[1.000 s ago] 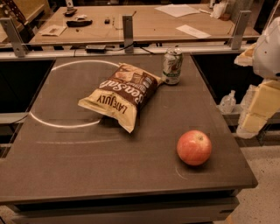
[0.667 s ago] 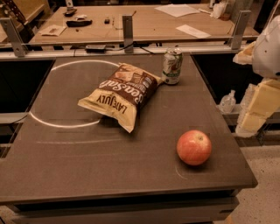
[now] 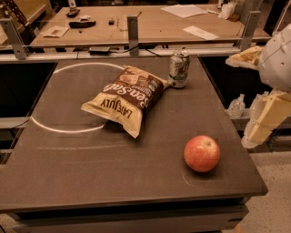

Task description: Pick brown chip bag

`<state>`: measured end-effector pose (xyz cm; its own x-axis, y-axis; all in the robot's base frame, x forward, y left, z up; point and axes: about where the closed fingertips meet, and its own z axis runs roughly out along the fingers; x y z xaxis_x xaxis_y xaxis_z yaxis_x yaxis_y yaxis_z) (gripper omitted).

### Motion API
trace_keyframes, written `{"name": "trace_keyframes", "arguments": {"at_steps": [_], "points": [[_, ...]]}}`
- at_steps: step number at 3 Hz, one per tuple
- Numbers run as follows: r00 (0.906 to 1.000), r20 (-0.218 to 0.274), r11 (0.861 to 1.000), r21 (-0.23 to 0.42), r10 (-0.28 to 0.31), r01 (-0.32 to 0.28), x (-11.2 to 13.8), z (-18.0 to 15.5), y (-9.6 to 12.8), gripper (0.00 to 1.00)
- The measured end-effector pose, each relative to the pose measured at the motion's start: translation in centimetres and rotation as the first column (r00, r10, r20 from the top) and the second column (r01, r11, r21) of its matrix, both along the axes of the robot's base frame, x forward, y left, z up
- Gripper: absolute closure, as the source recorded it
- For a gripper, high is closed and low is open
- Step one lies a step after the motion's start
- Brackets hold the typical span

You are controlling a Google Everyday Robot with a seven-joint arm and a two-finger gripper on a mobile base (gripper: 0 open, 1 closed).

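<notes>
Beware of pinching only loose film on the brown chip bag (image 3: 125,98) lying flat at eleven o'clock of centre, toppling the soda can (image 3: 178,68) just beside its one o'clock corner, or nudging the apple (image 3: 202,153) at five o'clock, with the gripper (image 3: 266,120) out at three o'clock, fully open.

One counter (image 3: 68,182) carries three loose items, one of each kind: one brown chip bag (image 3: 125,98) near the centre, one soda can (image 3: 179,68) at the bag's 2 o'clock, and one apple (image 3: 202,153) at its 4 o'clock. One hand (image 3: 266,120) hangs beyond the counter's 3 o'clock edge. At 12 o'clock stand three upright metal posts (image 3: 132,29), and two white sheets (image 3: 184,10) lie on one far bench (image 3: 150,27).
</notes>
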<state>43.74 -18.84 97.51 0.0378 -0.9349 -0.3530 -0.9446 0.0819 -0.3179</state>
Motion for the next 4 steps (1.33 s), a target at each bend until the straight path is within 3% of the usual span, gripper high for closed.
{"name": "trace_keyframes", "arguments": {"at_steps": [1,2,3,4], "points": [[0.9868,0.065,0.989,-0.002,0.148,-0.148,-0.8,-0.2,1.2,0.00],[0.9624,0.136,0.972,-0.063,0.235,-0.228,-1.4,-0.6,2.2,0.00],[0.9624,0.136,0.972,-0.063,0.235,-0.228,-1.4,-0.6,2.2,0.00],[0.9492,0.196,0.969,-0.061,0.246,-0.239,-1.2,-0.8,3.1,0.00]]}}
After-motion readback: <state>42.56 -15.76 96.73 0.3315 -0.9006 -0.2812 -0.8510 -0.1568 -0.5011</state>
